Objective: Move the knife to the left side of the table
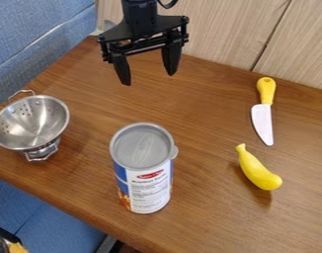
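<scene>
Right now the claw point(148, 79) hangs spread and empty over the wooden surface point(203, 108). The knife point(263, 116) lies flat to the claw's right in the view, its blade tip near a yellow banana-shaped toy point(259, 170). Being thin, it could slip if the claw closes too high; gripped at the handle's end, it might pivot and droop. Carried low past the claw towards the colander point(33, 123), it could topple the tall can point(143, 168).
</scene>
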Motion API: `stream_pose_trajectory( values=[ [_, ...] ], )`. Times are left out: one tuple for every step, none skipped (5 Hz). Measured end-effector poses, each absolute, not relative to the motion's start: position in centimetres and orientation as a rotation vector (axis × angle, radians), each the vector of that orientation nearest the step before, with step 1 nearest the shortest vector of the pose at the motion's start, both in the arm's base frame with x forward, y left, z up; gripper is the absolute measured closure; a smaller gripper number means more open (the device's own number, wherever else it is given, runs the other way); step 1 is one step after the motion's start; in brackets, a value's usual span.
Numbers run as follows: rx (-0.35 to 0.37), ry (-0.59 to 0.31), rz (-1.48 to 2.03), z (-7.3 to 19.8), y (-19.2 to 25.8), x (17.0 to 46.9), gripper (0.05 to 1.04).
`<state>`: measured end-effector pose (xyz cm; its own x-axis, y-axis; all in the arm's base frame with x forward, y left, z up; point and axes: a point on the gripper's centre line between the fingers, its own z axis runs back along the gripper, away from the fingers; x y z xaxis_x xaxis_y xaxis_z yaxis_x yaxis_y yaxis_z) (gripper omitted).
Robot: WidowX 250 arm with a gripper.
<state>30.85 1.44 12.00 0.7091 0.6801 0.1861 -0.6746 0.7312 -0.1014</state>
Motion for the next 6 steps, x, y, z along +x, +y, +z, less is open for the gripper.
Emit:
stream_pose_trajectory(
  values=[
    [-0.023, -0.192, 0.75, 11.3, 1.4, 30.7, 0.083],
    [-0.059, -0.161, 0.624, 10.5, -0.9, 30.0, 0.083],
    [-0.099, -0.158, 0.52, 10.4, -3.3, 29.8, 0.083],
    [-0.138, -0.162, 0.436, 10.1, -6.5, 31.2, 0.083],
    [-0.171, -0.19, 0.373, 9.8, -9.1, 33.7, 0.083],
    [-0.171, -0.226, 0.345, 9.4, -11.5, 36.1, 0.083]
  ],
)
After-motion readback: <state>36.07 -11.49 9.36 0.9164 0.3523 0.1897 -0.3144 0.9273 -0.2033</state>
